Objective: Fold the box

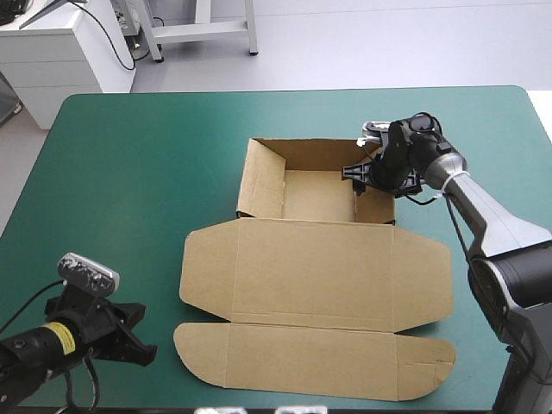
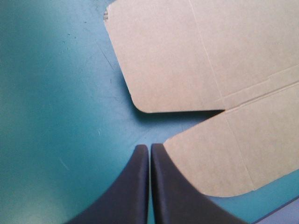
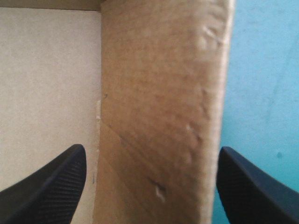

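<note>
Brown corrugated board, cut as one sheet, makes up the box (image 1: 315, 250), which sits about the middle of the teal-green tabletop (image 1: 129, 172). Its far portion is raised into an open tray (image 1: 319, 197). The lid (image 1: 362, 285) and tuck flap (image 1: 310, 362) lie flat, running out from the tray toward 6 o'clock. Right claw (image 1: 356, 177): at the tray's 3 o'clock side, open and straddling the right wall (image 3: 159, 116), with one black finger (image 3: 51, 186) inside over the tray floor and the other outside over the cover. Neither is seen touching the board. Left claw (image 2: 149, 148): closed on nothing, raised over the tabletop at roughly 8 o'clock from the box, its tip just beside the rounded corner of the tuck flap. Handling assessment: the sheet appears light, stiff across its panels and free to hinge at the scored creases. It is therefore likely to slide on the cover when pushed, and a wall released untucked may spring back. The right wall shows small dents, suggesting the board marks under a hard pinch. Recommended hold: pinch a wall through its thickness near the upper edge, midway along, as the right claw is placed to do. For the flat lid, get under a free edge or rounded corner rather than press on a panel's centre. A second contact steadying the tray would be prudent.
</note>
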Robot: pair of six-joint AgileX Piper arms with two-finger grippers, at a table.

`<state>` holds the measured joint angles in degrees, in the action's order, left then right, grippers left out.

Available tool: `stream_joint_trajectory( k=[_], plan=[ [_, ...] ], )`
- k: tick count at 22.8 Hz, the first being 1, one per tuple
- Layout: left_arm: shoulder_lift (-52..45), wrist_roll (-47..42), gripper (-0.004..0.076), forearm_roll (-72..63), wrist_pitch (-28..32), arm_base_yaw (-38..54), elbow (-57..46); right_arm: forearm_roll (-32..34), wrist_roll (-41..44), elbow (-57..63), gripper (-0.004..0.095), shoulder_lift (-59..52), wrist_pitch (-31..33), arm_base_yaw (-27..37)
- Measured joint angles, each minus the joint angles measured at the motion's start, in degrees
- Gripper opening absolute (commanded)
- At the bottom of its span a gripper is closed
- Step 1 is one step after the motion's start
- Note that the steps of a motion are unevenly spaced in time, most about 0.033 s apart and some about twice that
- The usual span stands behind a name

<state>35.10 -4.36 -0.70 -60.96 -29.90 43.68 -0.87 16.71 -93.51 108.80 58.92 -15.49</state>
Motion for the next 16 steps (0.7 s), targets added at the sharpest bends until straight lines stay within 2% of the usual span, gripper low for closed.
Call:
stream_joint_trajectory(
  k=[3,4,5,6,7,13,16],
  plan=[
    [-4.4,0.0,-0.0008,0.0,0.5,0.0,-3.8,-0.1,0.3,0.0,0.0561,0.5,-0.1,0.5],
    [-5.7,0.0,-0.0008,0.0,0.7,0.0,-4.9,-0.1,0.4,0.1,0.0410,0.6,-0.1,0.6],
    [-7.8,0.0,-0.0008,0.0,1.4,0.0,-6.7,-0.1,0.4,0.1,0.0309,0.7,0.3,0.7],
    [-9.0,0.0,-0.0008,0.0,2.1,0.0,-7.6,-0.1,0.3,0.1,0.0113,0.7,0.6,0.7],
    [-10.5,0.0,-0.0008,0.0,3.4,0.0,-9.0,-0.1,-0.1,0.1,-0.0013,0.7,1.4,0.7],
    [-12.1,0.0,-0.0008,-0.4,6.9,0.0,-11.6,0.0,-4.7,-0.1,-0.0021,0.7,3.2,2.1],
    [-12.1,0.0,-0.0008,-0.7,7.4,0.0,-11.6,-0.2,-9.6,-3.2,-0.0021,0.6,6.0,6.9]
  ],
)
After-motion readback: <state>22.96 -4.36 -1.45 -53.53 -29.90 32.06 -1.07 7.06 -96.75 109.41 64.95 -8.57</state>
